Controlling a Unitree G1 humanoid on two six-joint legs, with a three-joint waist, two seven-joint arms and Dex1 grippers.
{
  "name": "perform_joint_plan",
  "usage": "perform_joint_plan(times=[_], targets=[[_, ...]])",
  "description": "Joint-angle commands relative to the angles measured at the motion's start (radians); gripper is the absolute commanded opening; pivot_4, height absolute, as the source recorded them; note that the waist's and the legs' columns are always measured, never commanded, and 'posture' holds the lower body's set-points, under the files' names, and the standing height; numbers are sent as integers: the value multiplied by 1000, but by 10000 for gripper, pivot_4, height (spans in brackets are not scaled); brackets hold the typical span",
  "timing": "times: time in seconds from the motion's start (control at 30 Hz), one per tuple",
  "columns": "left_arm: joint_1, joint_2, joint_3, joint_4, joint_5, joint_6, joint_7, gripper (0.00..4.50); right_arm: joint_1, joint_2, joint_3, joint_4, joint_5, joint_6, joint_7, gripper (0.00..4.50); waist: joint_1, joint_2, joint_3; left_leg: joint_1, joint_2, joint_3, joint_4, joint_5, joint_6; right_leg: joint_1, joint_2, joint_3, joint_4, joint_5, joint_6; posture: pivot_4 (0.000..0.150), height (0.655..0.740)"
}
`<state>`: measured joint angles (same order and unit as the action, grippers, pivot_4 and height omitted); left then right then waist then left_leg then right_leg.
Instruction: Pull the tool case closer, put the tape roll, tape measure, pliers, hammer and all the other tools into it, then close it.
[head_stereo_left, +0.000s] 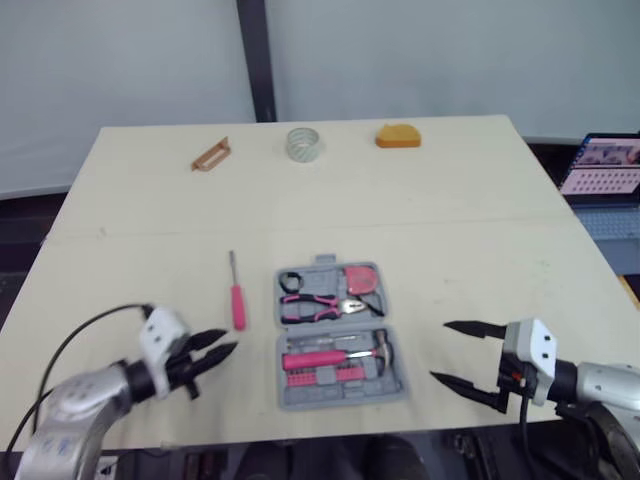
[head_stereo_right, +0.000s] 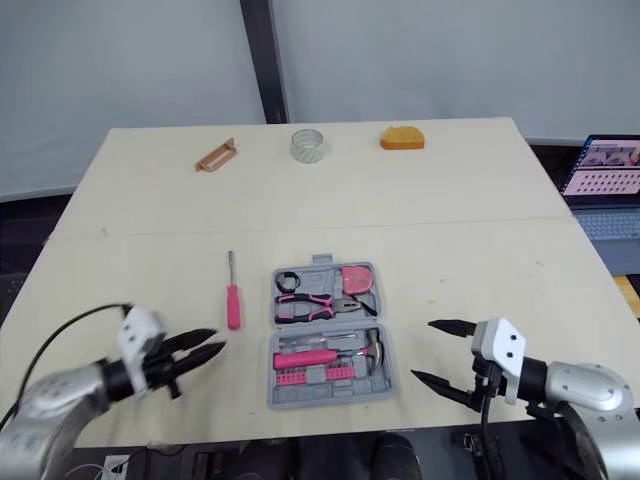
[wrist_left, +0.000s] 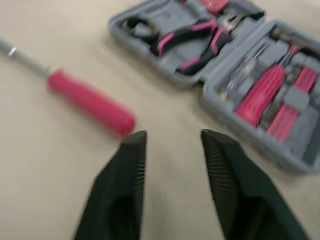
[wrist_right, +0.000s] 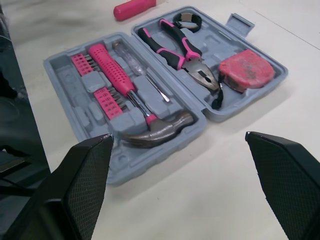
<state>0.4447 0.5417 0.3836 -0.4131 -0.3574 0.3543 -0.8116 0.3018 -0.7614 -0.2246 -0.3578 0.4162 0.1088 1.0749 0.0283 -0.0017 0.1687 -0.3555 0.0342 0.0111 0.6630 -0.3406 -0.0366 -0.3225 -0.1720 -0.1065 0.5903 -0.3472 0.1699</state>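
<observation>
You have the tool case (head_stereo_left: 340, 398) lying wide open and flat near the front edge of the table (head_stereo_left: 450, 220), right between your two arms. I think it sits there so both claws can get to it without a long stretch. Each tool has its own shaped bed, which is why they lie so neatly: the pliers (head_stereo_left: 320, 305) and the pink tape measure (head_stereo_left: 360, 278) in the far half, the hammer (head_stereo_left: 335, 355) in the near half. A small black ring (head_stereo_left: 291, 281) sits in the far left corner. It may be a little roll of tape, but it is too small to tell.

Your left claw (head_stereo_left: 228, 342) is open a little and holds nothing. It hangs well above the table, with its tips near the handle end of the pink screwdriver (head_stereo_left: 237, 300), which lies on the table just left of the case. That looks like the next thing to pick up.

Your right claw (head_stereo_left: 440, 350) is spread wide and is empty too. It faces the right side of the case, near it but not touching, maybe to stop the case from sliding.

The clear tape roll (head_stereo_left: 304, 143) is far off at the back edge, between a brown piece (head_stereo_left: 211, 155) and an orange block (head_stereo_left: 398, 135). You will need a long reach for those, and the lid must wait until the tools are in
</observation>
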Motion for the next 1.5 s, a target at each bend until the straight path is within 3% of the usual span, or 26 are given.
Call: perform_joint_plan(times=[0.03,0.07,0.27,0.5,0.63,0.73,0.93,1.07,1.23,1.5], targets=[[120,-49,83,-46,-19,-104,6,36699,25,14,-8,-19,-4,-21,-16,45000,1,-1,1,0,0,0,0,0,0,0,0,0,-1,0,0,1500,7400],[158,-66,94,-46,-15,-126,9,43704,30,17,-6,-16,-7,-24,-17,45000,1,-1,1,0,0,0,1,-1,0,0,0,0,-2,0,0,1500,7400],[345,-153,116,-50,-23,-214,7,43704,44,24,-5,12,-17,-42,-12,45000,-5,-1,3,-1,1,1,1,-3,0,-2,0,0,-3,-1,-2,1500,7400],[340,-168,117,-60,-31,-226,61,43704,37,12,-22,15,0,-50,-2,45000,-1,-2,4,-1,1,1,2,-4,0,-2,0,1,-3,-1,-2,1500,7400],[210,-187,135,-176,-133,-10,266,43704,1,0,-76,-48,77,-11,-16,45000,0,0,6,-1,1,1,2,-4,1,-2,0,1,-2,-1,-2,1500,7400],[101,-196,94,-299,-131,188,459,43704,-12,-10,-91,-57,92,-2,-5,45000,0,-1,6,-1,1,0,3,-4,0,0,0,1,-1,-1,-1,1500,7400],[-12,-197,43,-420,-166,405,614,43704,-5,-25,-87,-49,86,3,4,45000,-5,-2,5,-1,1,2,1,-4,1,-1,0,0,-1,-1,-1,1500,7400],[-239,-188,-22,-385,-100,602,787,43704,-27,-36,-68,-42,78,10,8,45000,7,-2,6,-1,1,0,5,-3,0,0,0,0,0,0,-1,1500,7400],[-479,-254,-117,-300,-40,805,927,43704,-58,-47,-57,-37,73,26,8,45000,7,-2,5,0,1,0,3,-1,-1,0,1,1,2,0,-1,1500,7400],[-663,-377,-193,-156,51,929,1019,43704,-70,-60,-63,-34,67,34,9,45000,0,-3,6,-3,1,0,2,-2,0,-1,1,0,0,1,0,1500,7400]])
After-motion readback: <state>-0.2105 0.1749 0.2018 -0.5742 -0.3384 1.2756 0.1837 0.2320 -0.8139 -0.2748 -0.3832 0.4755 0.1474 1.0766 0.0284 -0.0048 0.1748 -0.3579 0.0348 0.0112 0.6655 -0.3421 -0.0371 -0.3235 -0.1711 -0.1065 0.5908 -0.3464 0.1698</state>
